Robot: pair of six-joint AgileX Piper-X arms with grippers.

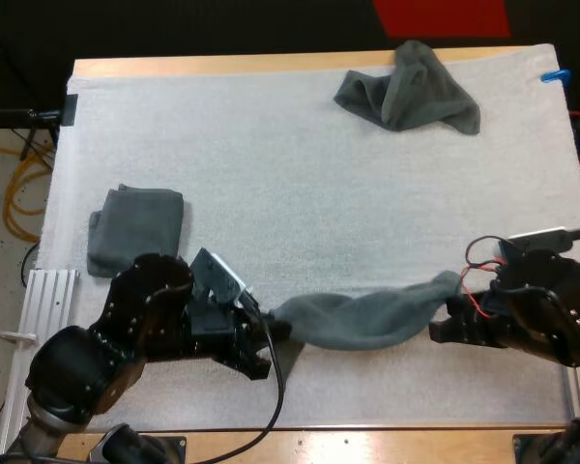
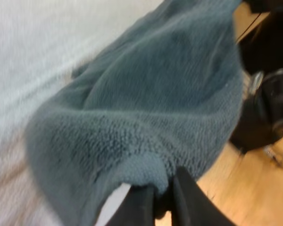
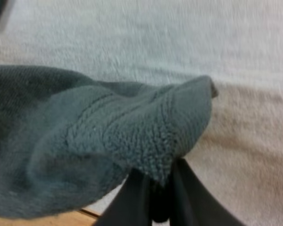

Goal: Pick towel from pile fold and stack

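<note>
A dark grey-green towel hangs stretched between my two grippers over the near part of the white mat. My left gripper is shut on its left end, where the cloth bunches over the fingers. At the right end my right gripper pinches a hemmed corner between its fingers. One folded towel lies on the mat at the left. A crumpled towel sits at the far right.
A grooved metal rail lies off the mat's left edge. The wooden table edge runs along the near side, just below the held towel.
</note>
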